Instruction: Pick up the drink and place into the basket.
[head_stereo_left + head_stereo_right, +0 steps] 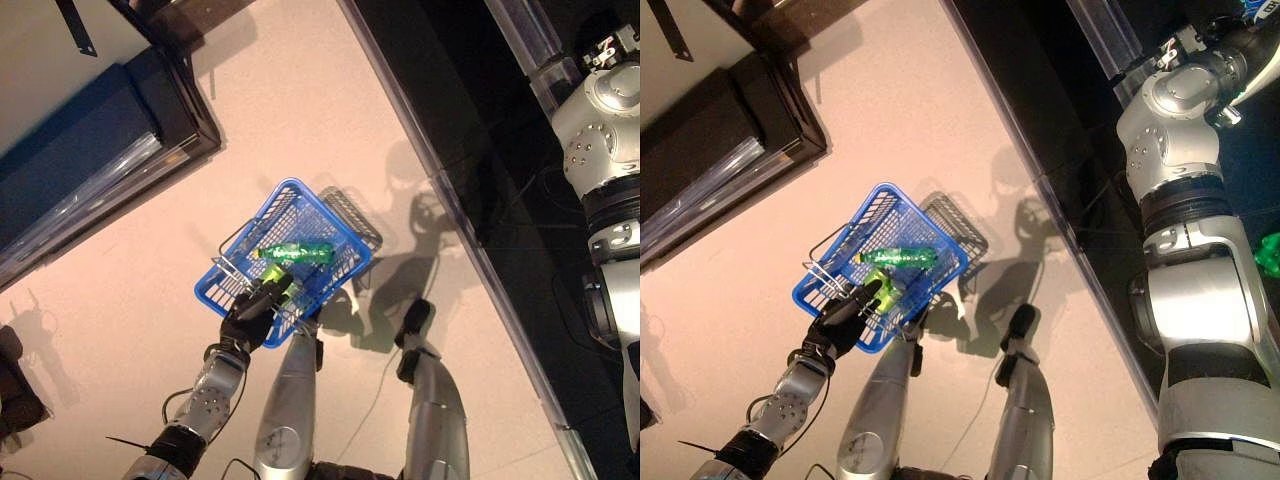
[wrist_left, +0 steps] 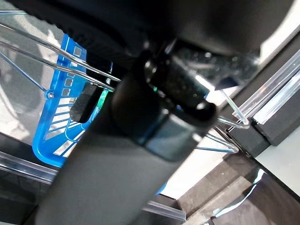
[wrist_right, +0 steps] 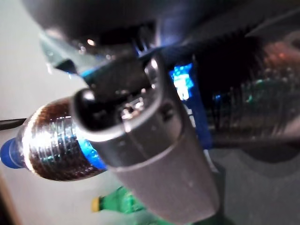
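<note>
My left hand (image 1: 250, 318) has its fingers (image 1: 862, 298) clenched on the wire handle of the blue basket (image 1: 300, 205), a green drink bottle (image 1: 295, 252) lying inside it; my right hand (image 3: 154, 154) is wrapped round a dark, blue-capped drink bottle (image 3: 51, 145), well apart from the basket.

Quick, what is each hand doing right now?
Left hand: shut on the wire handle of the blue plastic basket.
Right hand: shut on a dark cola bottle with a blue cap.
</note>
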Motion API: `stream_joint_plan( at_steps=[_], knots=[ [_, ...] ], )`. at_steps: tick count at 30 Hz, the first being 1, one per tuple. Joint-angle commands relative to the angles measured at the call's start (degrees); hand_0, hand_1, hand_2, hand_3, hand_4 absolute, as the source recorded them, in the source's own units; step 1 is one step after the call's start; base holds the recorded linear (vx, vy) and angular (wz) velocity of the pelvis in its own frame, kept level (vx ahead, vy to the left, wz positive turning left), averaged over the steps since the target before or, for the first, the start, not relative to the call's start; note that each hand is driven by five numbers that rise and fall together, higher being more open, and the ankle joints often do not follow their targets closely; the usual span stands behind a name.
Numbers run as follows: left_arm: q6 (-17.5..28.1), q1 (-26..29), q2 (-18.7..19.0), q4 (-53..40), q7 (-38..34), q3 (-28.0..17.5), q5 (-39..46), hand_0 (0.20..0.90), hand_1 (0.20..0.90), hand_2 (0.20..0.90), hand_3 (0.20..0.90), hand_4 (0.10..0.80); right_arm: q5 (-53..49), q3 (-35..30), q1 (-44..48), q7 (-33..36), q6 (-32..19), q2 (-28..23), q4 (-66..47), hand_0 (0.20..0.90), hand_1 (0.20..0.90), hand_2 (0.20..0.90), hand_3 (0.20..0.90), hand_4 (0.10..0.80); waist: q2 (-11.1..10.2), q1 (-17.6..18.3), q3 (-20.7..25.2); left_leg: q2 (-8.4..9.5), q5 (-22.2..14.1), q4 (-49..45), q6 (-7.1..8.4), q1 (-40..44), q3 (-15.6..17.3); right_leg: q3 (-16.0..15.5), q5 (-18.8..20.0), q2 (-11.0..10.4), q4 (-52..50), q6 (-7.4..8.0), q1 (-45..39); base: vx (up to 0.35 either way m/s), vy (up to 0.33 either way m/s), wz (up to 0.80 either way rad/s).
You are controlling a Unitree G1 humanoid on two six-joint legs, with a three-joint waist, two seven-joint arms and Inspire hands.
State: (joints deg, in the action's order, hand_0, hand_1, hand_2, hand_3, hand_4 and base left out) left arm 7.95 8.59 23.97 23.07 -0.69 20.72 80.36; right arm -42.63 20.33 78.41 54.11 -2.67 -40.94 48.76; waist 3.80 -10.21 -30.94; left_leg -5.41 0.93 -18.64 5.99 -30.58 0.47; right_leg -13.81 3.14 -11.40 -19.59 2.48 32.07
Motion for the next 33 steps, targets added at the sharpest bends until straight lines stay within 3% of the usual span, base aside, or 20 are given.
stream_joint_plan(
  at_steps=[1,7,11,19,26,33],
  knots=[
    [4.6,-5.2,5.2,-13.6,8.5,-3.3,0.1,0.300,0.300,0.300,0.200,0.100,13.1,2.7,6.2,-1.3,-8.4,-9.8,-15.5,0.300,0.300,0.300,0.200,0.100,0.9,-1.4,1.1,3.67,-3.6,-3.7,-4.22,0.4,-2.1,-3.6,-9.7,2.9,-6.5,-2.37,-5.2,-0.035,0.019,0.00],
    [4.8,-5.6,3.4,-13.2,9.8,-4.4,-0.5,0.300,0.300,0.300,0.200,0.100,17.8,-2.0,0.3,-3.8,-3.8,-9.0,-28.9,0.300,0.300,0.300,0.200,0.100,1.4,-0.2,1.1,3.27,-1.3,-2.7,-3.99,3.1,-0.8,-4.2,-9.3,2.7,-6.2,-3.26,-7.9,-0.083,0.064,0.01],
    [4.9,-5.9,2.5,-12.6,10.2,-4.9,-1.0,0.300,0.300,0.300,0.200,0.100,17.7,-5.2,-4.1,-4.9,-4.1,-8.2,-33.2,0.300,0.300,0.300,0.200,0.100,1.3,0.3,1.1,3.19,-1.1,-1.9,-3.94,5.1,-0.3,-3.9,-9.7,2.8,-6.2,-3.37,-9.5,-0.022,0.053,0.01],
    [6.1,-7.3,-1.6,-10.3,11.1,-6.8,-2.9,0.300,0.300,0.300,0.200,0.100,19.4,-14.3,-22.0,-11.0,-1.5,-2.4,-48.6,0.300,0.300,0.300,0.200,0.100,0.7,3.1,1.1,2.64,-0.3,-1.1,-3.50,11.2,1.3,-2.6,-10.2,2.7,-4.9,-3.80,-15.7,0.013,0.062,0.00],
    [6.5,-8.2,-3.8,-10.9,11.8,-8.2,-4.6,0.300,0.300,0.300,0.200,0.100,19.6,-15.0,-32.6,-17.8,-3.0,2.3,-56.7,0.300,0.300,0.300,0.200,0.100,-0.5,4.6,2.4,1.87,-0.2,0.0,-3.40,14.8,2.5,-1.6,-10.0,2.8,-3.6,-3.75,-18.9,0.051,0.019,-0.03],
    [7.7,-8.0,-4.9,-16.6,11.3,-7.6,-6.3,0.300,0.300,0.300,0.200,0.100,17.6,-11.5,-41.1,-27.4,-3.6,7.2,-64.9,0.300,0.300,0.300,0.200,0.100,-1.6,5.5,5.0,1.31,-0.6,0.5,-3.38,17.6,3.3,-1.1,-9.6,3.0,-1.5,-3.57,-22.3,0.069,0.000,-0.02]
  ],
)
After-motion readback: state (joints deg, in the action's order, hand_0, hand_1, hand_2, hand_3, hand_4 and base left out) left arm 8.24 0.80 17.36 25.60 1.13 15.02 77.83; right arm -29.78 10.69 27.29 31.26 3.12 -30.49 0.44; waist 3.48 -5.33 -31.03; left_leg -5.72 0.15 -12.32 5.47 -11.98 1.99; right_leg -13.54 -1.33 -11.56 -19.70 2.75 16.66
